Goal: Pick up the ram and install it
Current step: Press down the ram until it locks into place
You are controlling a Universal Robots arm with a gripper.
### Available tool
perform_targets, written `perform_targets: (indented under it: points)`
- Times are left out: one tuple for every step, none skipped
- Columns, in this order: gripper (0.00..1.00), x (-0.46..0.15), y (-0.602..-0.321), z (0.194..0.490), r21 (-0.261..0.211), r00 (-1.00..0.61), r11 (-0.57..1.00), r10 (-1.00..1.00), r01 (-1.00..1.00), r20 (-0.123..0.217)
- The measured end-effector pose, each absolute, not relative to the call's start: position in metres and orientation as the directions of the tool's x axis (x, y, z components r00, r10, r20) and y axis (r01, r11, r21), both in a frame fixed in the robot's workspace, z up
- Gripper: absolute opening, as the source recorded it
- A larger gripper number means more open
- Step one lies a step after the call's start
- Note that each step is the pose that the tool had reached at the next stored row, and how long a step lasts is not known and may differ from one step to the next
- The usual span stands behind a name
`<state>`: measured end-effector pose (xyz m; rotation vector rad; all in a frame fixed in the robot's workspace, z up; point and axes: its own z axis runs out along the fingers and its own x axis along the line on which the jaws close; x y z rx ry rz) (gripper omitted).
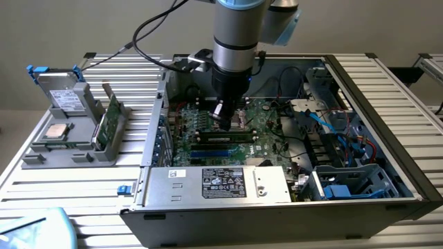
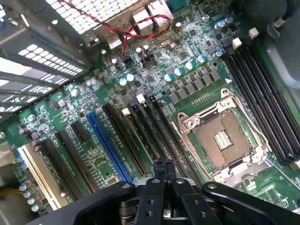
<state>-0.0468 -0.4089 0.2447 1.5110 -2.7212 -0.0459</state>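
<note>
Your claw (image 2: 164, 169) sits right under the wrist camera, with its two black fingers pressed tight together and nothing between them that you can see. Below it is the green motherboard (image 2: 197, 61), with long black slots and the square silver chip socket (image 2: 220, 138). In the exterior view the claw hangs inside the open computer case (image 1: 387, 104), which lies on the bench (image 1: 69, 181). The ram (image 1: 225, 138) is just below the claw tips, very near them, and you cannot tell if they touch. It lies along one of the black slots, and its long side runs from the exterior view's left to the exterior view's right. It looks like a thin green stick with a dark strip along it and a white clip at each end. You cannot tell if it is pushed all the way in. A wider green card (image 1: 105, 124) stands in a grey holder on the bench, well apart from the claw.
</note>
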Motion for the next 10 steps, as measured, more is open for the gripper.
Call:
perform_targets:
  points:
    - [0.11, -0.0468, -0.4089, 0.2447, 0.040, -0.543, 0.543, -0.840, -0.839, 0.011]
    - [0.11, -0.0468, -0.4089, 0.2446, 0.040, -0.558, 0.558, -0.830, -0.829, 0.011]
    - [0.11, -0.0468, -0.4089, 0.2447, 0.040, -0.572, 0.572, -0.820, -0.819, 0.011]
    - [0.11, -0.0468, -0.4089, 0.2446, 0.040, -0.586, 0.586, -0.810, -0.809, 0.011]
    - [0.11, -0.0468, -0.4089, 0.2446, 0.040, -0.600, 0.600, -0.800, -0.799, 0.011]
    - [0.11, -0.0468, -0.4089, 0.2446, 0.040, -0.613, 0.613, -0.790, -0.789, 0.011]
    - [0.11, -0.0468, -0.4089, 0.2446, 0.040, -0.627, 0.626, -0.779, -0.778, 0.011]
    - [0.11, -0.0468, -0.4089, 0.2446, 0.040, -0.640, 0.640, -0.768, -0.768, 0.011]
    - [0.11, -0.0468, -0.4089, 0.2446, 0.040, -0.653, 0.652, -0.758, -0.757, 0.011]
    - [0.11, -0.0468, -0.4089, 0.2447, 0.040, -0.665, 0.665, -0.746, -0.746, 0.011]
